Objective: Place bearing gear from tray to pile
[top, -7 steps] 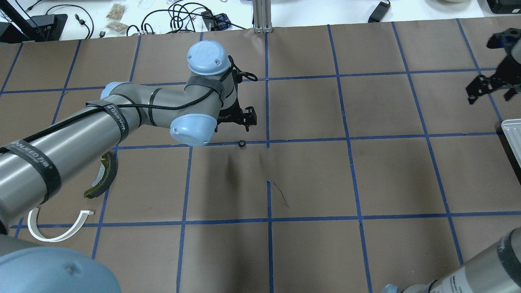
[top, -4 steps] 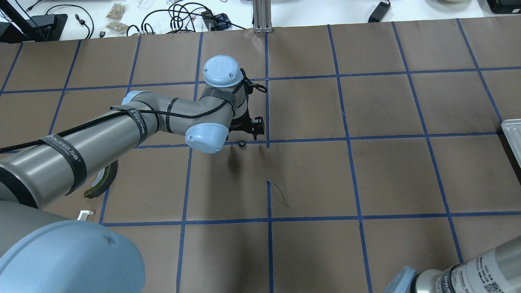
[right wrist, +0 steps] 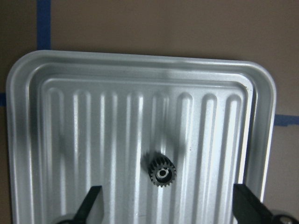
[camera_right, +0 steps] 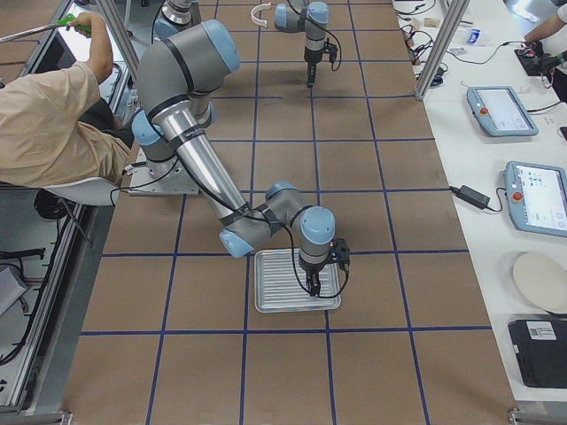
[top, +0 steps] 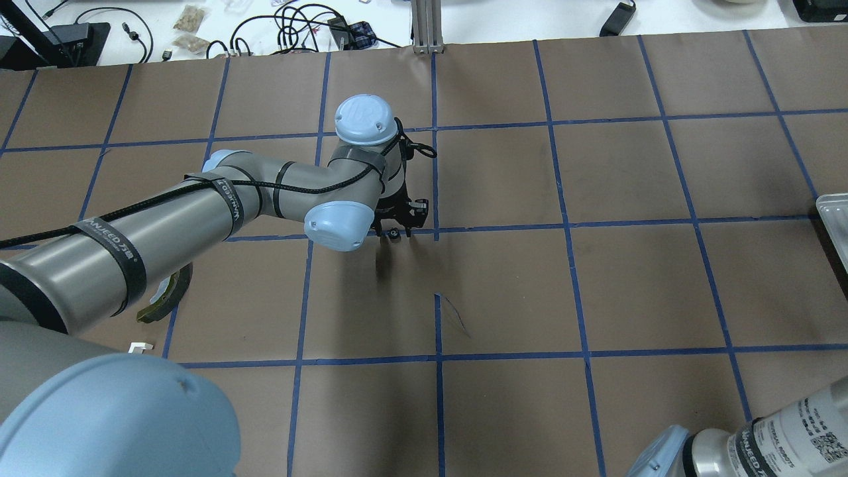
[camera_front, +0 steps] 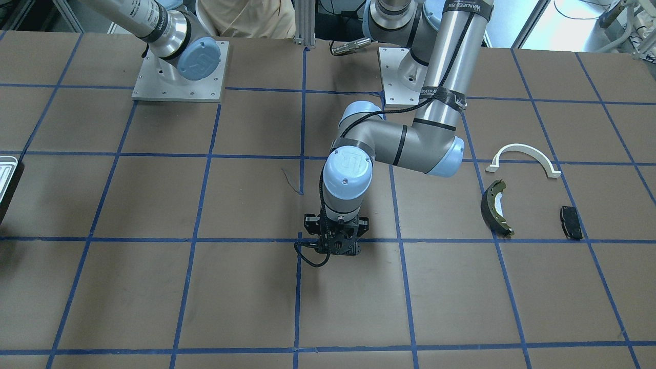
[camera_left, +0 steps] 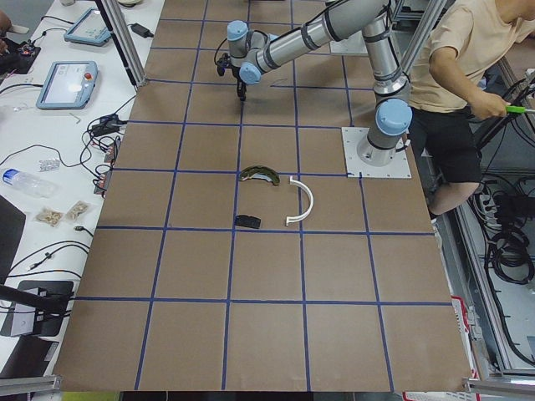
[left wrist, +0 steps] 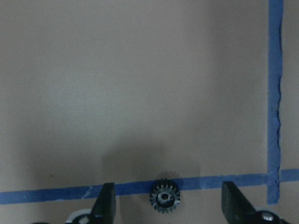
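**Left gripper** (camera_front: 335,249): pointing straight down at the middle of the worktop (top: 596,298). In the left wrist view its jaws stand open, one on each side of a bearing gear (left wrist: 164,198). A gap shows on both sides, so neither jaw touches the gear.

**Bearing gear:** small, dark and toothed. It lies flat on a blue tape line (left wrist: 56,196), just beside a crossing of two lines.

**Right gripper** (right wrist: 169,205): held above the tray (right wrist: 140,60), jaws open and holding nothing.

**Second gear** (right wrist: 162,173): lies on the ribbed floor of the tray, between the right jaws and below them, apart from both.

**Tray:** sits on the worktop at the robot's right end.

**Pile:** on the robot's left side of the worktop, well apart from both gears.
- A white half-ring (camera_front: 523,147).
- A curved olive-and-black brake shoe (camera_front: 494,207) just beside the half-ring.
- A flat black brake pad (camera_front: 571,222) near the shoe but not touching it.

**Markings:**
- A black strap (top: 116,248) round the left arm reads "WANJEED"; the characters after it are too small to read.
- The blue wrist cap (camera_front: 348,169) carries an embossed "UR" mark.
- A white label (top: 818,437) on the right arm shows square codes and fine print, neither legible.
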Available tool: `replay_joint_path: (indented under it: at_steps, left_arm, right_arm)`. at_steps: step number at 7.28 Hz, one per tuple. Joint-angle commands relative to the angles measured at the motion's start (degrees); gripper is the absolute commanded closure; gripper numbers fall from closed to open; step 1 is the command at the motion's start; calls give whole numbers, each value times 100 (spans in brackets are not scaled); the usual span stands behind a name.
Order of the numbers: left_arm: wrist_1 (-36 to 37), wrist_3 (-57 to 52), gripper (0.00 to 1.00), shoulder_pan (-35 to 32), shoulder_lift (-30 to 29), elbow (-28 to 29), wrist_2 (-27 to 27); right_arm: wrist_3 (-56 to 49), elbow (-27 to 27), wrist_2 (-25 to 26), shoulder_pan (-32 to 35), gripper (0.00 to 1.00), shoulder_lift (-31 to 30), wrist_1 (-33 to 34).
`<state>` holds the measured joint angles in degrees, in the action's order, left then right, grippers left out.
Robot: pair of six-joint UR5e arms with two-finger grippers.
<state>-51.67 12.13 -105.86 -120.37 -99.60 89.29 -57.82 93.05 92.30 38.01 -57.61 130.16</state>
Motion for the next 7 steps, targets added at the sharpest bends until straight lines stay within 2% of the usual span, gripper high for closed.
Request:
replay_joint_path:
  at_steps: [1, 2, 3, 4, 6, 7]
  left_arm:
    - [-62, 0, 53, 4, -13, -7, -8]
    - [-106, 0, 65, 4, -30, -7, 0]
    - [-176, 52, 94, 4, -22, -7, 9]
    - [-368, 70, 100, 4, 48, 46, 18]
    - [-780, -60, 100, 152, 241, 273, 140]
    - [-1479, -392, 100, 501, 346, 684, 402]
  right_arm:
    - [-54, -24, -185, -13, 19, 144, 45]
    - [-54, -24, -204, -13, 21, 162, 36]
    - [-54, -24, -213, -13, 26, 162, 36]
    - [-54, -32, -213, -13, 30, 171, 45]
    - [-80, -32, -195, -13, 38, 171, 45]
    - [-80, -32, -195, -13, 38, 171, 45]
